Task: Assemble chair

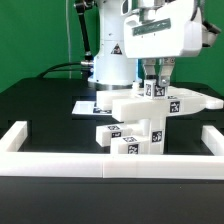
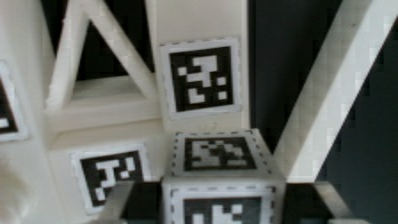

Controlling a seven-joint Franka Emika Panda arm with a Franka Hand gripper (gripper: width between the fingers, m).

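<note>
Chair leg [image 2: 222, 205] sits between the fingers [image 2: 132, 205], which are closed tight against it.

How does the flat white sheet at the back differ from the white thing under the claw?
The marker board is thin and lies flat on the table; the chair is chunky and stands taller. The claw is down at the chair, away from the marker board. Both are white with black-and-white square tags.

A plain green wall [image 1: 30, 35] stands behind a black counter [image 1: 40, 108]. A low white border wall [image 1: 60, 162] edges the counter's near side and both ends.
</note>
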